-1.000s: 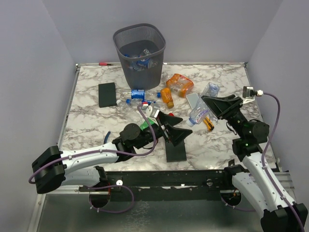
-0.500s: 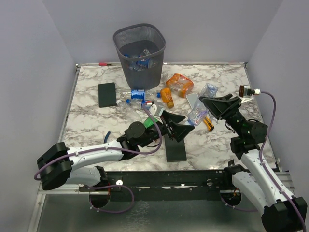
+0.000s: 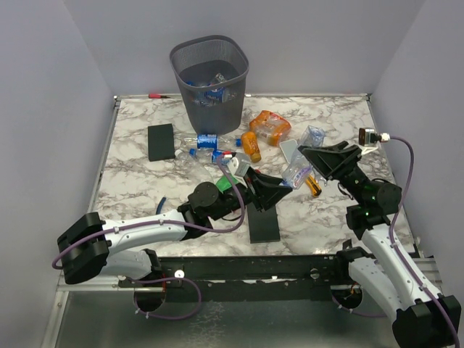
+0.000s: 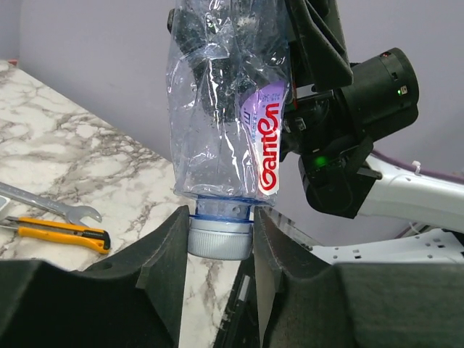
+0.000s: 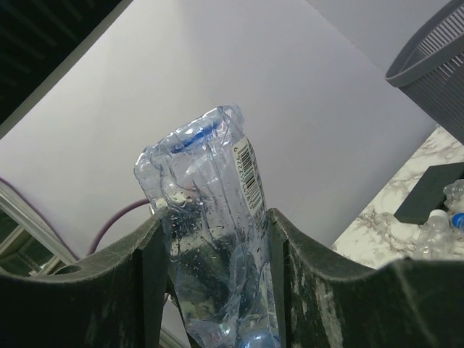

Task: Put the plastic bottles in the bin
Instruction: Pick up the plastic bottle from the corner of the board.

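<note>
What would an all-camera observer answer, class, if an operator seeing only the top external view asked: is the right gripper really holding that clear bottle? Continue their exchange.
Observer: Yes. In its own wrist view the right gripper is shut on the crumpled clear bottle.
Operator: Which way up is it?
Observer: Cap downward, as the left wrist view shows.
Operator: And the other arm?
Observer: The left gripper brackets the cap closely on both sides; whether it pinches, I cannot tell.
</note>
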`<state>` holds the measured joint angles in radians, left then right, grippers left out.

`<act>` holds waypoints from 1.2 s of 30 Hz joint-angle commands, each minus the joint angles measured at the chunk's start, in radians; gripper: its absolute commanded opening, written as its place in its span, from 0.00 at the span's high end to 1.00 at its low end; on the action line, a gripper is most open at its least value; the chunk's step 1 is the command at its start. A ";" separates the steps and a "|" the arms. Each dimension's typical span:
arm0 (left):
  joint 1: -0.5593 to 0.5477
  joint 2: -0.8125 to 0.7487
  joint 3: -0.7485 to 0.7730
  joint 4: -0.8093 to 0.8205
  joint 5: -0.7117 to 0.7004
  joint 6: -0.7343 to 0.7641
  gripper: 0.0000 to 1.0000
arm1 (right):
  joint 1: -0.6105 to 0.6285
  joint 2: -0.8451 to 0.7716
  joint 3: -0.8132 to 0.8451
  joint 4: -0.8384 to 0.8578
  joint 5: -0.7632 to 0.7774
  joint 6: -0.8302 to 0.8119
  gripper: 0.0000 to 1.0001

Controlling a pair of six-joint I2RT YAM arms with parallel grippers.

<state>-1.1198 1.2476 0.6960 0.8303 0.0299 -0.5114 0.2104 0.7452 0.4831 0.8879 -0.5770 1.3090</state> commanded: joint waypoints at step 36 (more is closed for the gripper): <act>-0.050 -0.474 -0.019 -0.972 -0.206 2.058 1.00 | 0.050 0.195 0.741 -1.571 -0.325 -1.006 0.01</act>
<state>-1.1660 0.8238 0.6701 -0.1581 -0.1390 1.2228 0.2375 0.9337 1.2724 -0.6140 -0.7269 0.3687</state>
